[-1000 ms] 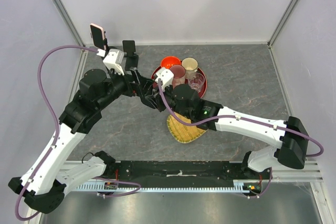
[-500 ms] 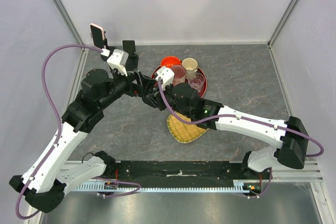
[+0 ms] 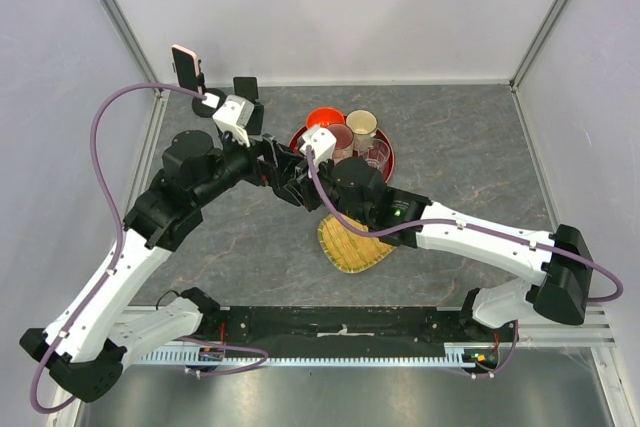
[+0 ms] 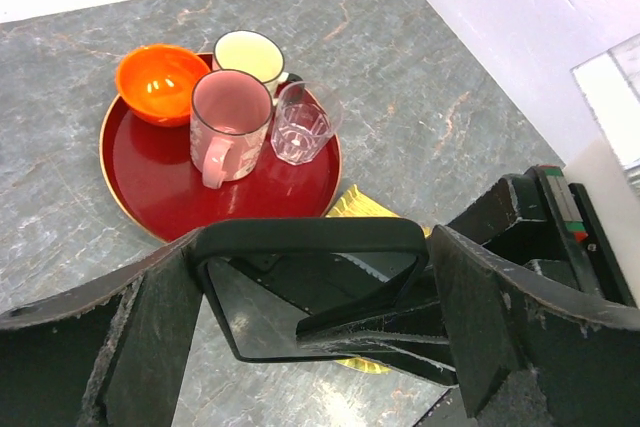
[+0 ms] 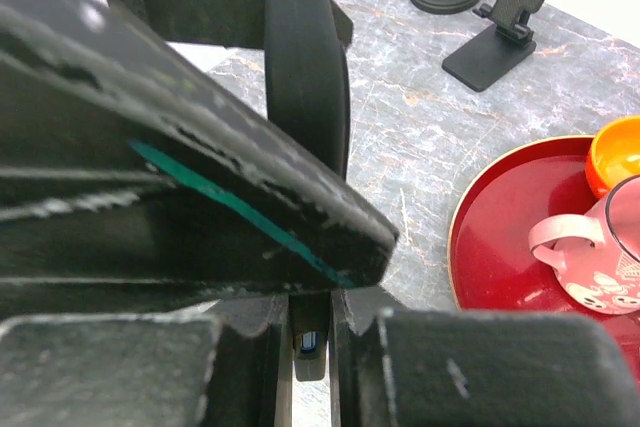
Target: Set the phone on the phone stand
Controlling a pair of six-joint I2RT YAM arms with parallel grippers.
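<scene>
Right gripper is pinched tight on the phone, holding it up off the table (well away from the phone stand). Left gripper is spread wide with a finger on either side of the phone. Can't tell if it's touching.

walls: plain white panels | tabletop: grey marbled | light: even

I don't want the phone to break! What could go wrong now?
1. The right gripper pinches the phone only by its thin edge, up off the table, so it might slip or twist.
2. The left gripper stands wide around the phone; pulling away crooked might knock it loose.
3. The tray with the glass is close by; a dropped phone might hit them.
</scene>
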